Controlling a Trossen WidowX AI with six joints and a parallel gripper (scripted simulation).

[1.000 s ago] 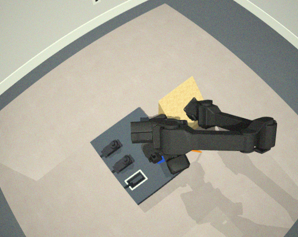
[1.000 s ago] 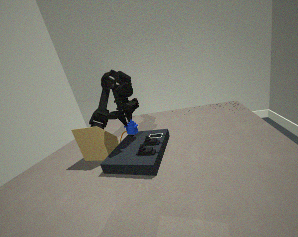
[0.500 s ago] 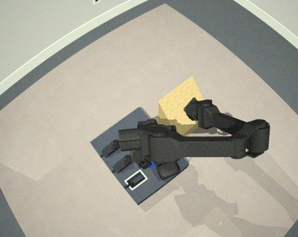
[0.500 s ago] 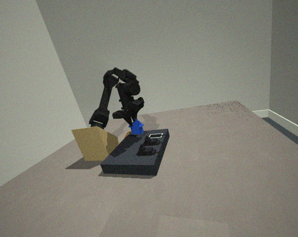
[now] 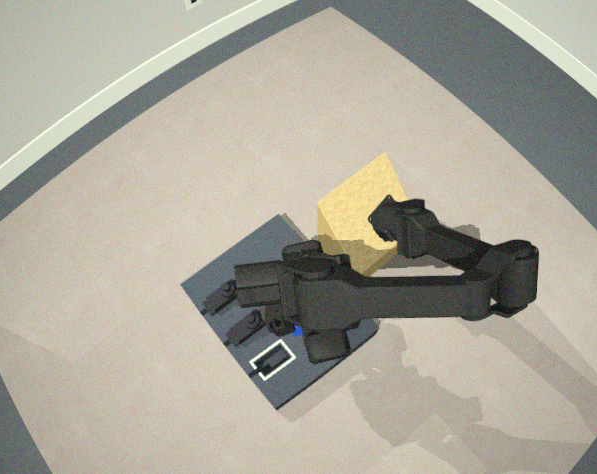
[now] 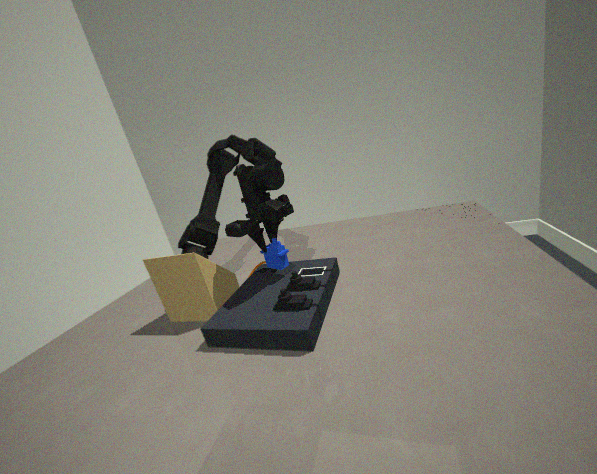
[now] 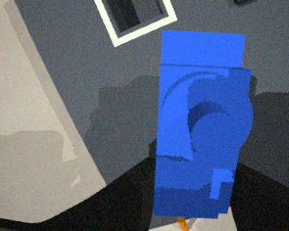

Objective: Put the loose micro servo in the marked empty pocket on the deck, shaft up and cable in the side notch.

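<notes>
We see the tool (image 6: pixel 267 243) pinching the blue micro servo (image 6: pixel 276 256) just above the dark deck (image 6: pixel 257 316), short of the white-outlined empty pocket (image 5: pixel 272 359), two dark servos (image 5: pixel 244 326) seated in their own pockets, tan box (image 6: pixel 186 285) beyond on the bench (image 6: pixel 415 331), no legible writing.
</notes>
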